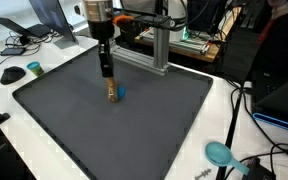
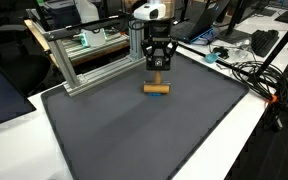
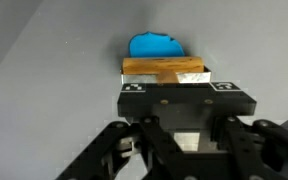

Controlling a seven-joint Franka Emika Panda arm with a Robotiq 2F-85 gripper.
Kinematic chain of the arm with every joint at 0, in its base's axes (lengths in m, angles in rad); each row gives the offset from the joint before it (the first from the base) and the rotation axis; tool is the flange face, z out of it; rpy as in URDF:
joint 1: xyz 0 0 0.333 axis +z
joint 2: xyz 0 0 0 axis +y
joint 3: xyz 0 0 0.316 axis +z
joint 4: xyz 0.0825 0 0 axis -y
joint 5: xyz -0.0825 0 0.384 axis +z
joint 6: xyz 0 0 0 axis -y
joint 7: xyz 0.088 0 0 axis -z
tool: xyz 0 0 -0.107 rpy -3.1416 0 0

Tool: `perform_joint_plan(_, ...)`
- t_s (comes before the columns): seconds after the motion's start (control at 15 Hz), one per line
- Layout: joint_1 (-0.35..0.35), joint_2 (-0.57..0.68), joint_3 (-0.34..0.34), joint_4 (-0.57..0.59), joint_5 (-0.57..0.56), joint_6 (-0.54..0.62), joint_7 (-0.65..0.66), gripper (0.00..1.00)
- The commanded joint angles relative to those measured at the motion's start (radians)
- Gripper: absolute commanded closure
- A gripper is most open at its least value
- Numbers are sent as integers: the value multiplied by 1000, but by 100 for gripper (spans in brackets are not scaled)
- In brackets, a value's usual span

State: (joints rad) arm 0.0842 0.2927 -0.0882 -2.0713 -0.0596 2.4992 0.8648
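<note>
A wooden roller point(image 3: 149, 68) lies crosswise on the dark grey mat point(image 1: 164, 125), with a small blue piece point(image 3: 156, 46) touching its far side. My gripper point(image 3: 182, 86) stands straight above the roller, its jaws closed down to the roller's middle, where a short stem of wood runs in between them. In both exterior views the gripper point(image 1: 107, 76) point(image 2: 158, 72) hangs vertically over the roller point(image 1: 111, 95) point(image 2: 156, 88), which rests on or just above the mat point(image 2: 134, 130). The blue piece point(image 1: 122, 93) shows beside the roller in an exterior view.
An aluminium frame point(image 1: 159, 55) point(image 2: 84, 65) stands along the mat's far edge, close behind the gripper. A teal object point(image 1: 219, 153) and cables lie off the mat's corner. A mouse point(image 1: 34, 68), a laptop point(image 1: 54, 20) and more cables point(image 2: 254, 75) sit on the white table.
</note>
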Motion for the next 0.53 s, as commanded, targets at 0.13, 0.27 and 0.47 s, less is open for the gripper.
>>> perform_joint_plan(0.13, -10, 98, -11, -22, -10, 106, -14, 78)
perform_joint_plan(0.27, -10, 98, -13, -23, -13, 109, -13, 78)
perform_joint_plan(0.47, -10, 100, -16, -23, -17, 112, -15, 78)
